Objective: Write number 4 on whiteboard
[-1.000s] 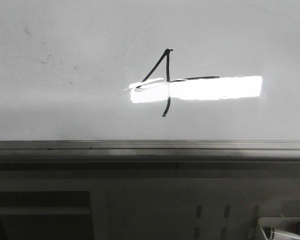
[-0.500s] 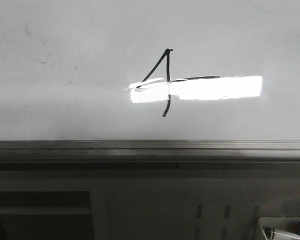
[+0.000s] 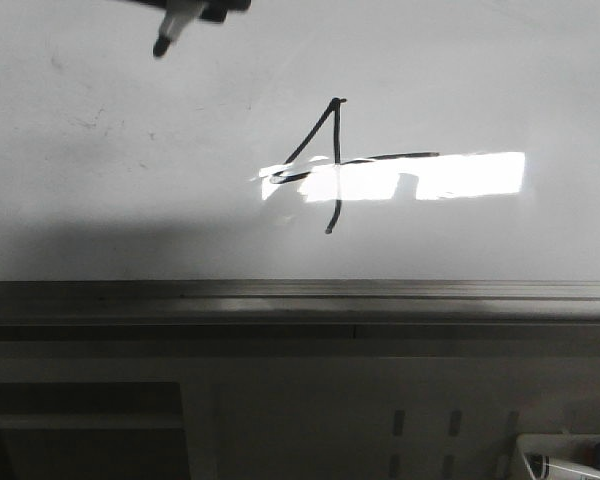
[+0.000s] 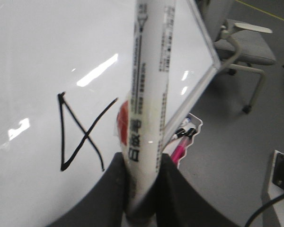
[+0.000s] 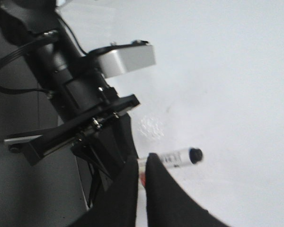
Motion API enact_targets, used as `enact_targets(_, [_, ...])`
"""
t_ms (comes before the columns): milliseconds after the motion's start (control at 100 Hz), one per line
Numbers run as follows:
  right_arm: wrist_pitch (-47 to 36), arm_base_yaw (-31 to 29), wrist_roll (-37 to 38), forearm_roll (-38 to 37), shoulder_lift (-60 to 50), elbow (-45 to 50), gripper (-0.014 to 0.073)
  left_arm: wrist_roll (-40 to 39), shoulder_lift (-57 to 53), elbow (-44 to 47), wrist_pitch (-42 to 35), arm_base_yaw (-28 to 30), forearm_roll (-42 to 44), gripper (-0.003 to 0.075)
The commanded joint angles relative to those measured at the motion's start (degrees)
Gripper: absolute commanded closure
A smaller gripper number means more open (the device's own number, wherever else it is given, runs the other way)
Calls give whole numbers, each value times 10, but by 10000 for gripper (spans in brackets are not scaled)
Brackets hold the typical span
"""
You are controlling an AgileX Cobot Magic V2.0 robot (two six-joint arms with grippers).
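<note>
A: Front view?
B: The number 4 (image 3: 328, 165) sits mid-frame on the whiteboard (image 3: 130, 200), its bar crossing the bright glare (image 3: 450, 176). A marker (image 3: 177, 18) pokes in at the top left, tip down and off the surface.

A: Left wrist view?
B: The left pincer (image 4: 143, 182) is clamped on the marker (image 4: 149, 94); the 4 (image 4: 78, 135) lies left of centre (strokes thin, black). A grey chair (image 4: 246, 45) stands upper right.

A: Right wrist view?
B: The right pincer (image 5: 141, 177) is nearly closed and empty; beyond it is the marker (image 5: 177, 157) in the left pincer, whose dark end hangs over the whiteboard (image 5: 227, 71). The other arm (image 5: 80, 104) fills the left.
</note>
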Motion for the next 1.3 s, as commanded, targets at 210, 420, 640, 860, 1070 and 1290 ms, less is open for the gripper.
enact_targets(210, [-93, -86, 32, 8, -82, 95, 657, -5, 9, 46, -290, -133, -91, 741])
enact_targets(420, [-115, -88, 34, 9, -93, 130, 658, -41, 55, 46, -428, -188, -170, 741])
enact_targets(640, [-110, -88, 45, 12, -93, 131, 658, -53, 64, 46, -484, -188, -181, 740])
enact_targets(860, [-111, -88, 45, 12, -93, 131, 658, -97, 86, 46, -473, -149, -165, 740])
enact_targets(1070, [-113, -88, 45, 12, -93, 131, 658, -178, 103, 44, -448, -117, -72, 740])
enact_targets(1290, [-110, -88, 50, 12, -93, 131, 658, -178, 118, 44, -447, -109, -82, 740])
